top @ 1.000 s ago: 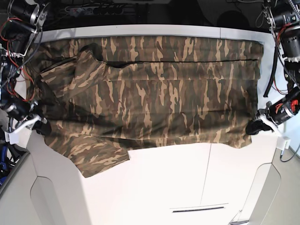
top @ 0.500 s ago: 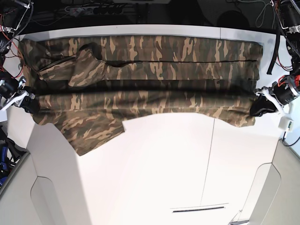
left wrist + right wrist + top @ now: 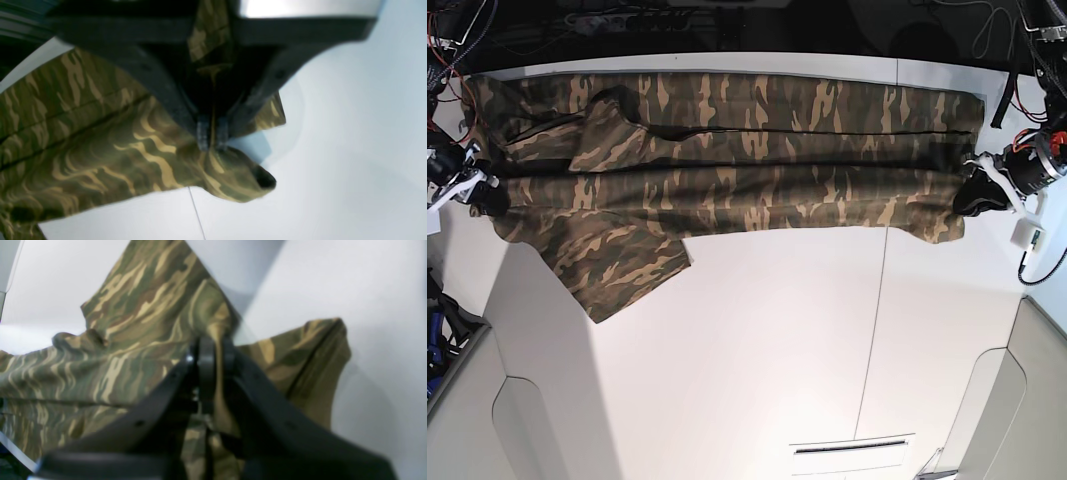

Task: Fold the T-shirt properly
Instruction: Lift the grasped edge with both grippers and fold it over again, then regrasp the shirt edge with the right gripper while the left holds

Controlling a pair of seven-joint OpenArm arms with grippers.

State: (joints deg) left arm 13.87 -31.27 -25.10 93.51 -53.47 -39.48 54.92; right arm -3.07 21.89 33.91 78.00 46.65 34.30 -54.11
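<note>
We see the T-shirt [image 3: 727,150] stretched across the far side of the white table [image 3: 777,340], the left gripper [image 3: 975,195] pinching its hem corner, the right gripper [image 3: 489,195] pinching the shoulder.

No words, numbers, brand names or signs can be read in any of the views. The T-shirt [image 3: 727,160] shows only its green, brown and tan pattern, with no print or label to read. The white table [image 3: 777,340] under it is plain and has no writing on it. The two wrist views are too blurry to make out any letters at all.
</note>
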